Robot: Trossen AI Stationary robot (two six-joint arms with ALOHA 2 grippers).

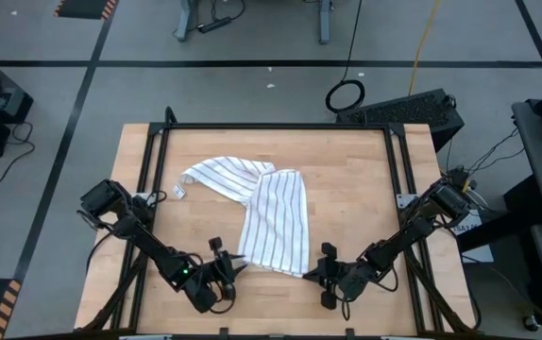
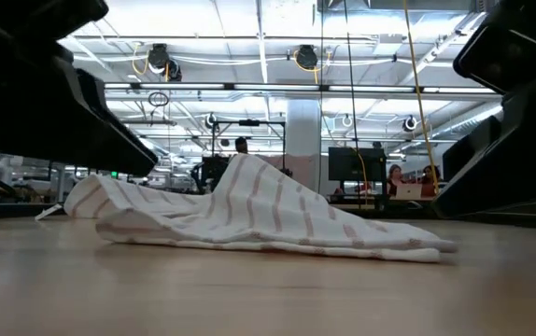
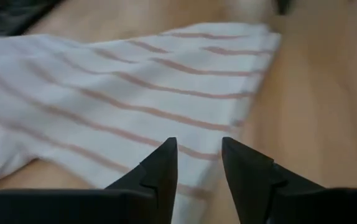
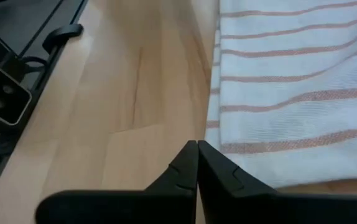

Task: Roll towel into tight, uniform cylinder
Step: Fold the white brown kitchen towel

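The white towel with thin stripes [image 1: 269, 215] lies crumpled and partly folded over itself on the middle of the wooden table. It rises in a hump in the low view [image 2: 249, 217]. My left gripper [image 1: 236, 268] is low at the towel's near left corner, its fingers a little apart [image 3: 198, 152] over the towel's near edge [image 3: 185, 134]. My right gripper [image 1: 313, 275] is shut [image 4: 197, 148] just off the towel's near right corner, with its tips over bare wood beside the towel's side edge [image 4: 219, 134]. My left gripper's fingertips [image 3: 166, 155] stand low over the towel's near edge, one on each side of a strip of cloth [image 3: 198, 134]. They do not touch it. The cloth lies flat on the table there.
Black frame rails [image 1: 154, 179] run along the table's left, far and right sides. Bare wood lies to the towel's right [image 1: 356, 198] and along the near edge [image 1: 271, 302]. A small tag [image 1: 178, 192] sticks out at the towel's far left end.
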